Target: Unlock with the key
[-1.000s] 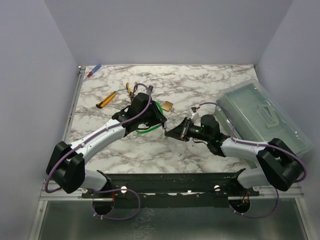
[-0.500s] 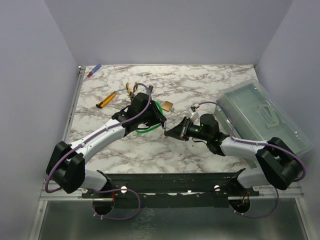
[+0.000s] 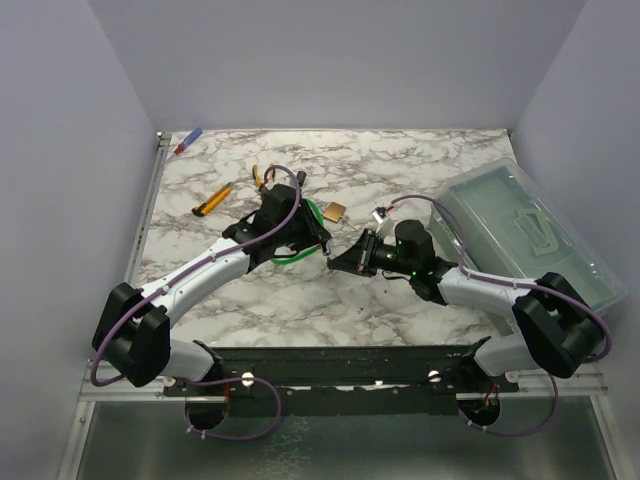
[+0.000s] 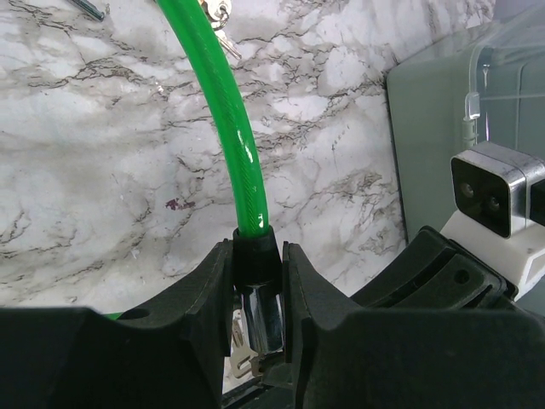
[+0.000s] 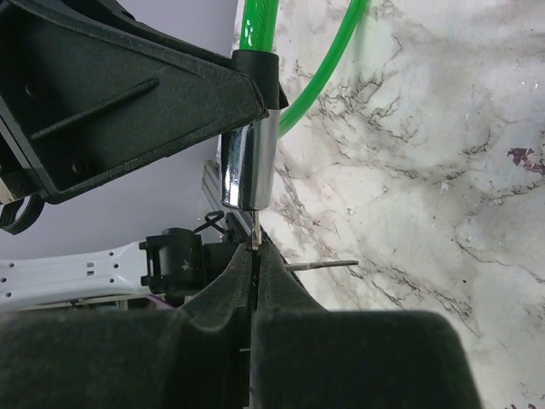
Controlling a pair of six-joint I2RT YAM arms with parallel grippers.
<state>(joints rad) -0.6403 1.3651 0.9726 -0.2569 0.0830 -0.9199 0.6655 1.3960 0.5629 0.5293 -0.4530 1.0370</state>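
My left gripper point(image 3: 322, 243) is shut on the end of a green cable lock point(image 3: 314, 213), its pads clamping the black collar above the chrome lock cylinder point(image 4: 261, 315). The green cable point(image 4: 234, 128) runs away across the marble. My right gripper point(image 3: 337, 265) is shut on a small key, whose thin blade point(image 5: 255, 230) points up and touches the bottom face of the chrome cylinder point(image 5: 249, 166). In the left wrist view the key point(image 4: 243, 362) shows just below the cylinder. How deep the blade sits is hidden.
A brass padlock point(image 3: 336, 210) lies just behind the grippers. A clear plastic toolbox point(image 3: 520, 235) stands at the right. A yellow utility knife point(image 3: 212, 202), small tools point(image 3: 262, 178) and a pen point(image 3: 188, 140) lie at the back left. A thin metal pin point(image 5: 322, 264) shows beside my right fingers.
My right gripper has moved a little left and back with the key, closing on the lock cylinder held by the left gripper. The left arm has barely moved.
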